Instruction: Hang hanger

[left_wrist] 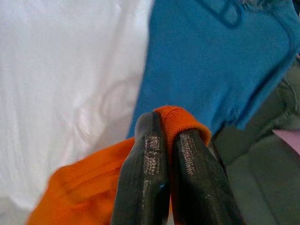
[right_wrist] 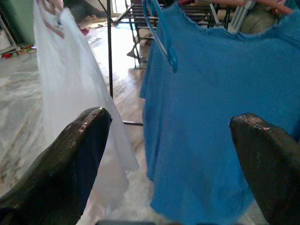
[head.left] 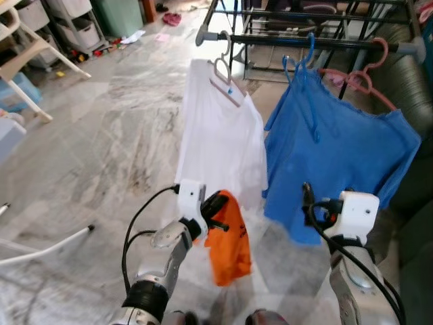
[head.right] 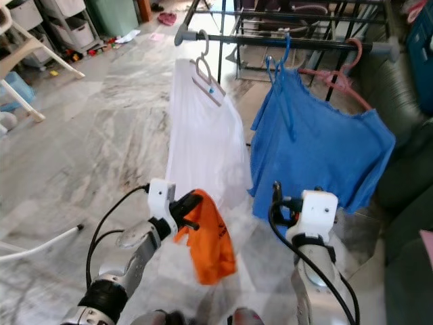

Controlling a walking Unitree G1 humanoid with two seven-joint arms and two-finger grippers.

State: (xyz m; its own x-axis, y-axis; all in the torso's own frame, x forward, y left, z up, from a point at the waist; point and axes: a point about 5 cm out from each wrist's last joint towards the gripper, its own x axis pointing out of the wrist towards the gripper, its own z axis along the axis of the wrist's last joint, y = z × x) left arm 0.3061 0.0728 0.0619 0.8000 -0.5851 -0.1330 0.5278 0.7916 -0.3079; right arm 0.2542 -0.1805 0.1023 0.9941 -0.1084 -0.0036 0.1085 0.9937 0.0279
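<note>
My left gripper (head.left: 218,205) is shut on an orange garment (head.left: 227,247) that hangs limp below it; in the left wrist view the fingers (left_wrist: 150,187) pinch the orange cloth (left_wrist: 75,197). Ahead, a drying rack rail (head.left: 304,42) carries a white shirt (head.left: 220,145) on a pale hanger (head.left: 223,74) and a blue top (head.left: 338,152) on a pink hanger. A blue hanger also hangs there. My right gripper (head.left: 306,193) is open, low in front of the blue top (right_wrist: 211,112), holding nothing.
A dark green sofa (head.left: 409,101) stands at the right behind the rack. A white chair (head.left: 27,61) and storage drawers (head.left: 78,27) stand far left. A white tubular leg rests on the marble floor (head.left: 101,142).
</note>
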